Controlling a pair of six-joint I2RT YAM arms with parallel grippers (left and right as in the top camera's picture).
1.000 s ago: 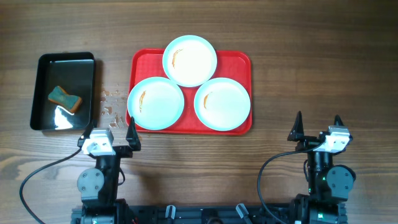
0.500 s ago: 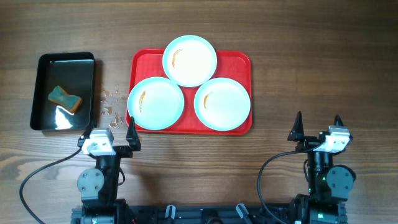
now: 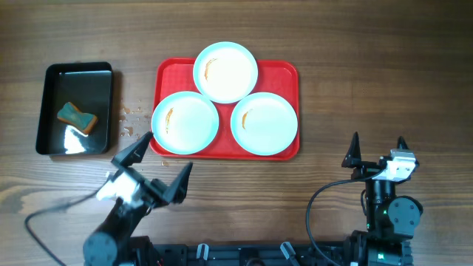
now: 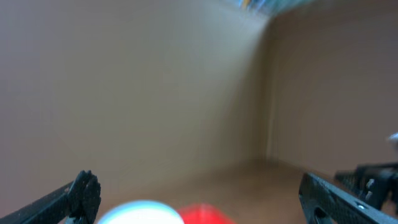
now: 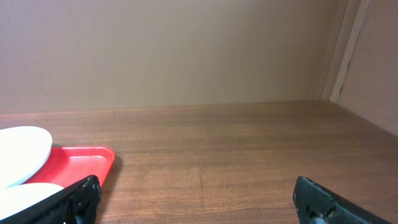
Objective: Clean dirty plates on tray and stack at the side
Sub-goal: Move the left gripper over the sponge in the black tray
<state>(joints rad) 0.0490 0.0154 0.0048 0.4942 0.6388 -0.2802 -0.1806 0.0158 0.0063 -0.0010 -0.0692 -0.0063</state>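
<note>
A black pan (image 3: 96,89) is sitting on the wooden table (image 3: 369,59), holding a green-and-orange sponge (image 3: 77,117); small specks (image 3: 131,122) are lying just beside the pan.

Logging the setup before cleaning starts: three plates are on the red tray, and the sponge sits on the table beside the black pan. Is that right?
Not quite. The sponge lies inside the black pan, not beside it, as the overhead view shows. The rest stands: the three plates are on the red tray.
</note>
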